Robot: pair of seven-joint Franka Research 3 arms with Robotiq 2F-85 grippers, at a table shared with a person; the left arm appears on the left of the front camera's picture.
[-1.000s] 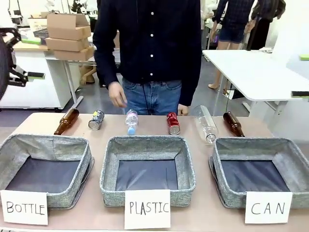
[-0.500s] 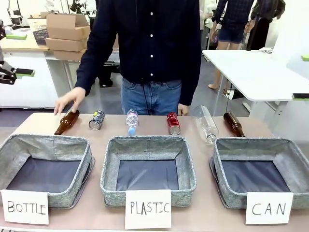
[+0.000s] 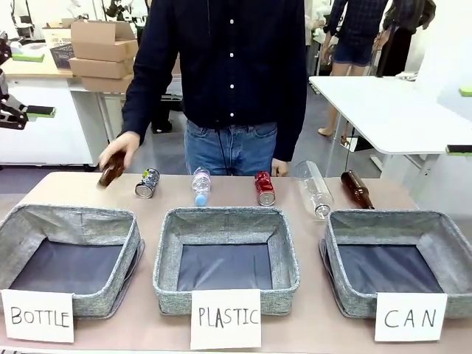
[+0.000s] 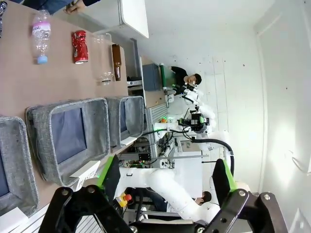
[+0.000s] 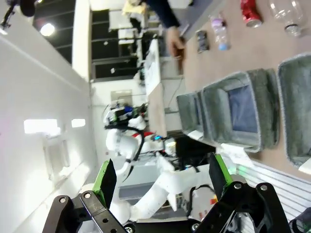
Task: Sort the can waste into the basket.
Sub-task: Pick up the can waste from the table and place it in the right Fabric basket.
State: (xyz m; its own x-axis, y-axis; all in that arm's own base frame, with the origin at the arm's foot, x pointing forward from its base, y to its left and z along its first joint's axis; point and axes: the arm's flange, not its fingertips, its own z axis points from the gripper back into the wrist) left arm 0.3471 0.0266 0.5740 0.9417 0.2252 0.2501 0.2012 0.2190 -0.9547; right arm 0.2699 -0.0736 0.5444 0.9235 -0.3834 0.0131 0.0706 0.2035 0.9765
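Observation:
The shiny red can (image 3: pixel 264 188) lies on the far part of the table, behind the middle basket. The silver can with dark print (image 3: pixel 147 183) lies to its left. The grey basket carded "CAN" (image 3: pixel 442 234) stands at the front right with nothing in it. My left gripper (image 4: pixel 165 174) hangs open high off the table's left side, with nothing between its fingers. My right gripper (image 5: pixel 162 177) is open too, high at the right. In the wrist views I see the red can (image 4: pixel 79 40) (image 5: pixel 250 12), the silver can (image 5: pixel 201 41) and the CAN basket (image 4: pixel 129 119) (image 5: pixel 299 111).
A person stands at the far side; one hand (image 3: pixel 118 151) holds a brown bottle (image 3: pixel 112 171) lifted off the table's left end. A small plastic bottle (image 3: pixel 200 184), a large clear bottle (image 3: pixel 313 190) and another brown bottle (image 3: pixel 357 189) lie in the row. Baskets carded "BOTTLE" (image 3: pixel 44 217) and "PLASTIC" (image 3: pixel 225 217) stand beside the CAN one.
The person's hand has swung from the middle to the left end of the row, taken hold of the left brown bottle and lifted it. The cans have not moved.

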